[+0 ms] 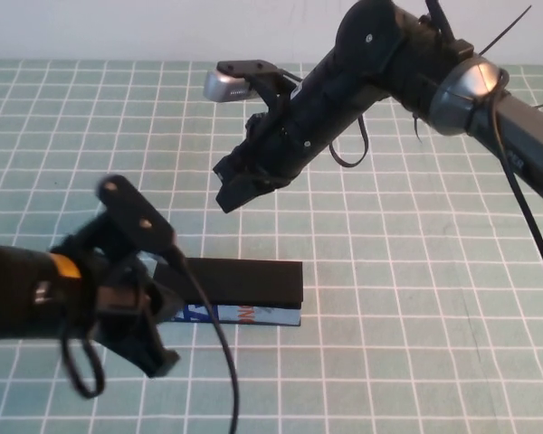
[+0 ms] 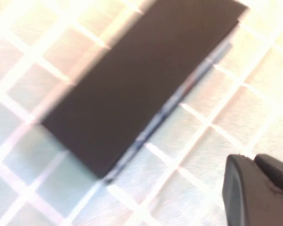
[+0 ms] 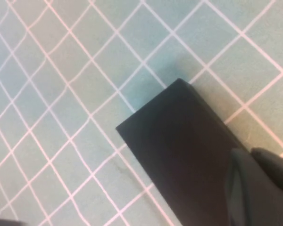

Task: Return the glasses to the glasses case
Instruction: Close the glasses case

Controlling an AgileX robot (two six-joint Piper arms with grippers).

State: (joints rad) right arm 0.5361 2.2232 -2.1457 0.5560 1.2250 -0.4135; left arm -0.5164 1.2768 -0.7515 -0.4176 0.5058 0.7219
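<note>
Left hand [image 1: 149, 348] hovers at the closed glasses case [image 1: 244, 282] on the counter [image 1: 389, 271]; right hand [image 1: 240, 185] hangs above. Neither grip is discernible.

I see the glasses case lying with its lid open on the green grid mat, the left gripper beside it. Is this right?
Not quite: the glasses case lies closed, its black lid flat on top, as the high view shows. It is on the green grid mat, with the left gripper beside it; the right gripper hangs above.
</note>
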